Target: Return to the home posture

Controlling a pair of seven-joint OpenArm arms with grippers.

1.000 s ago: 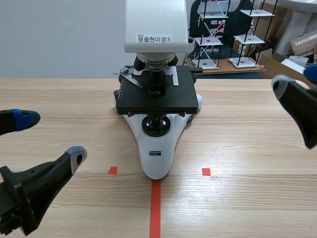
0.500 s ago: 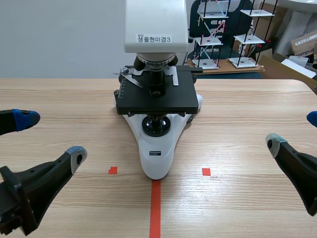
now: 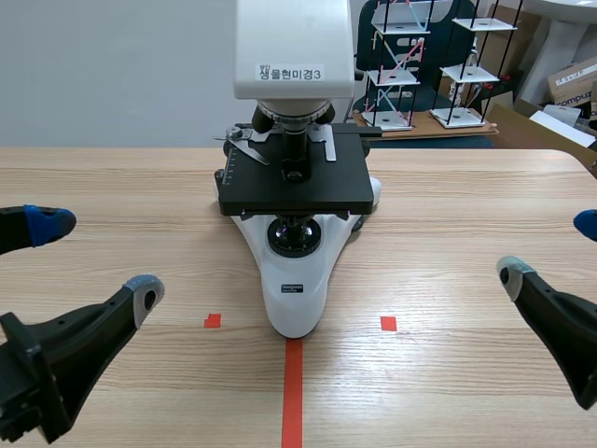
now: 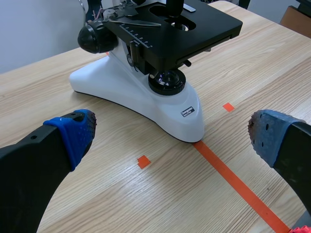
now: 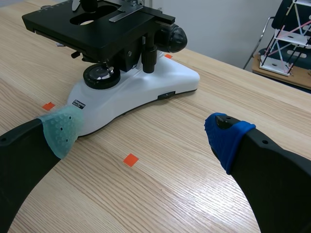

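Microscope (image 3: 294,289), glossy white base, matte black stage, between left gripper (image 3: 95,258) and right gripper (image 3: 549,248), both splayed, empty

Scene view: frontal, facing the microscope (image 3: 293,261); wrist views: nearer, oblique from either side, sharing its base.

- Microscope (image 3: 295,280), centre of the frame: white base and head, black stage, white label (image 3: 289,72) with black print.
- Worktop (image 3: 448,243): pale wood with fine brown grain.
- Tape line (image 3: 293,392), lower middle: orange-red, as are the two small tape squares (image 3: 213,321) beside it.
- Left jaws, lower left: black, with one blue pad (image 3: 47,224) and one grey-green dotted pad (image 3: 145,291).
- Right jaws, lower right: black, with a grey-green dotted pad (image 3: 511,273) and a blue one (image 3: 586,224).
- Racks (image 3: 401,65), upper right: black rods, white shelves, pink cords.
- Wall (image 3: 112,65), upper left: plain pale grey.
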